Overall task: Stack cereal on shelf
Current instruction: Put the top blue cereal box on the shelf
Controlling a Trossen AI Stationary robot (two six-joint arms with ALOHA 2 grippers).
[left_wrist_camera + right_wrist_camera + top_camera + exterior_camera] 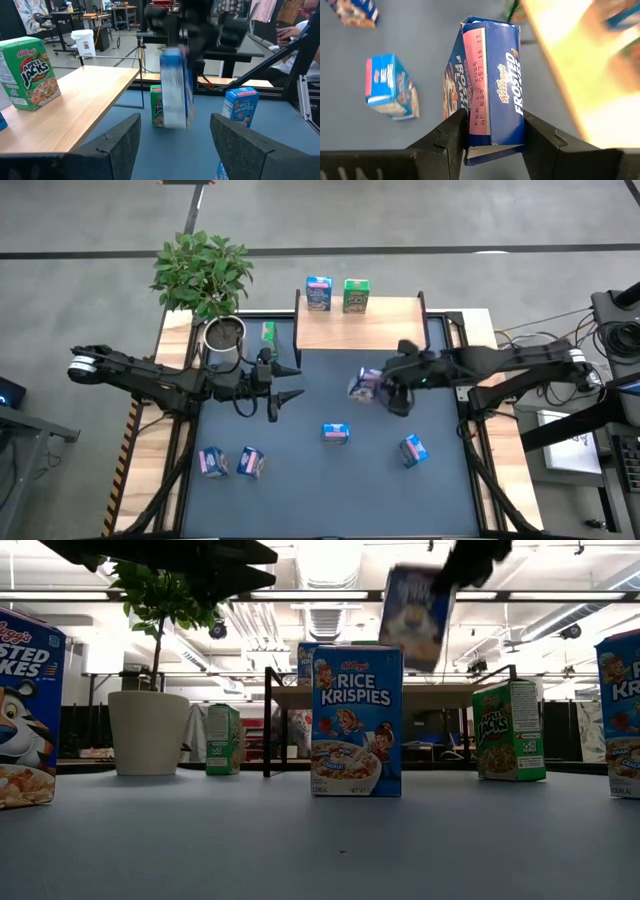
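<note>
Our right gripper (pixel 490 135) holds the Frosted Flakes box (pixel 492 85) tightly in the air; we should keep it upright and set it on the shelf (pixel 360 325) beside the two boxes; left gripper (pixel 285 385) waits wide.

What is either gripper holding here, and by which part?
The right gripper clamps a Frosted Flakes box by its broad faces at one end, lifted off the mat. The left gripper is open and holds nothing.

Dark blue Frosted box (pixel 492 85), pink-ended
</note>
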